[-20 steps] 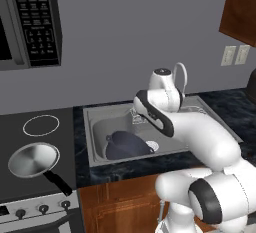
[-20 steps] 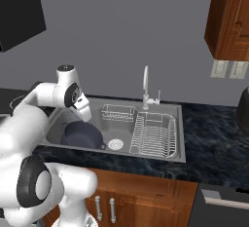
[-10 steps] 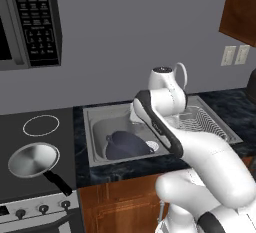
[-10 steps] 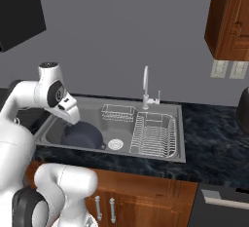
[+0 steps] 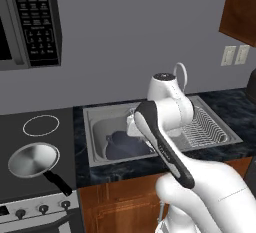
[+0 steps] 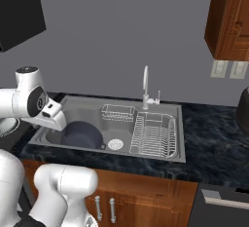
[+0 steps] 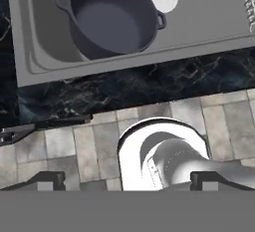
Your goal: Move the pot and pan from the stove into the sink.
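I can't read any words here. The microwave (image 5: pixel 30 22) at the far left has small white marks on its buttons, but they are too tiny to make out.

On the left, the stove (image 5: pixel 30 177) has the pan (image 5: pixel 34 158) sitting on its front burner ring. The pan's black handle points toward the front edge, near the knobs. The back ring is bare.

Next comes the sink (image 5: pixel 97 114), set into the dark marble surface (image 5: pixel 115 169). The pot (image 5: pixel 125 146) sits inside the left part of the basin, and I also see it in the right base view (image 6: pixel 81 134) and the hand view (image 7: pixel 109 17). It stands upright with nothing in it. The round drain (image 6: pixel 115 144) is just beside it, and the wire dish rack (image 6: pixel 153 134) fills the right part of the sink. The faucet (image 6: pixel 145 87) stands at the back edge.

Since the earlier picture, my arm has drawn back, away from the middle of the sink and toward the front edge of the surface. The pot and pan have not moved.

My gripper (image 7: pixel 127 180) has its fingers spread wide apart and holds nothing. It looks down past the front edge of the surface at the tiled floor (image 7: pixel 74 146). There is open room above the pan.
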You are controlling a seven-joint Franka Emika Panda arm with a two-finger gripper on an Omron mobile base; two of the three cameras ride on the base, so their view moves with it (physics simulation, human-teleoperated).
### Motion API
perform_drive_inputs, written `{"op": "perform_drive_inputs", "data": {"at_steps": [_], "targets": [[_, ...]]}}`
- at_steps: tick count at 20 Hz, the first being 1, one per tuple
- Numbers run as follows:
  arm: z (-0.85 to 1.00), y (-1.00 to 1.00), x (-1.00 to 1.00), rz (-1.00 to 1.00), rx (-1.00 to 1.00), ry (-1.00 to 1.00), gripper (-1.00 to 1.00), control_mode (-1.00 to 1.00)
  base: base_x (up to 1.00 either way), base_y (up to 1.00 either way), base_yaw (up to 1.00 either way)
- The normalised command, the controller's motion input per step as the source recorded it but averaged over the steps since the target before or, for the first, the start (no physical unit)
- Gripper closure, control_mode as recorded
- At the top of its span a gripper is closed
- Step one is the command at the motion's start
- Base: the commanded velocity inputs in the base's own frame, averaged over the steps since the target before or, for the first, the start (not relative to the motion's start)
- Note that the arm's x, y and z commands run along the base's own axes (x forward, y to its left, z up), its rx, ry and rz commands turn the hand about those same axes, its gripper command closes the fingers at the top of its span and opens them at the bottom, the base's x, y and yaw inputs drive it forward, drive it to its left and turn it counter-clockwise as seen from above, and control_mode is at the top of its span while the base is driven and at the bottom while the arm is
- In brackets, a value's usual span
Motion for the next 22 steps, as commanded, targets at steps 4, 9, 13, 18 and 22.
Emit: {"op": "perform_drive_inputs", "data": {"at_steps": [4, 9, 13, 18, 22], "targets": [[0.13, 0.14, -0.54, 0.21, 0.0, -0.12, -1.0, -1.0, 0.0, 0.0, 0.0], [0.06, 0.02, -0.24, 0.1, 0.0, -0.22, -1.0, -1.0, 0.0, 0.0, 0.0], [0.0, 0.05, 0.05, 0.0, 0.0, 0.0, -1.0, -1.0, 0.0, 0.0, 0.0], [0.0, 0.5, 0.07, 0.0, 0.0, 0.0, -1.0, -1.0, 0.0, 0.0, 0.0], [0.0, 0.8, 0.06, 0.0, 0.0, 0.0, -1.0, -1.0, 0.0, 0.0, 0.0]]}}
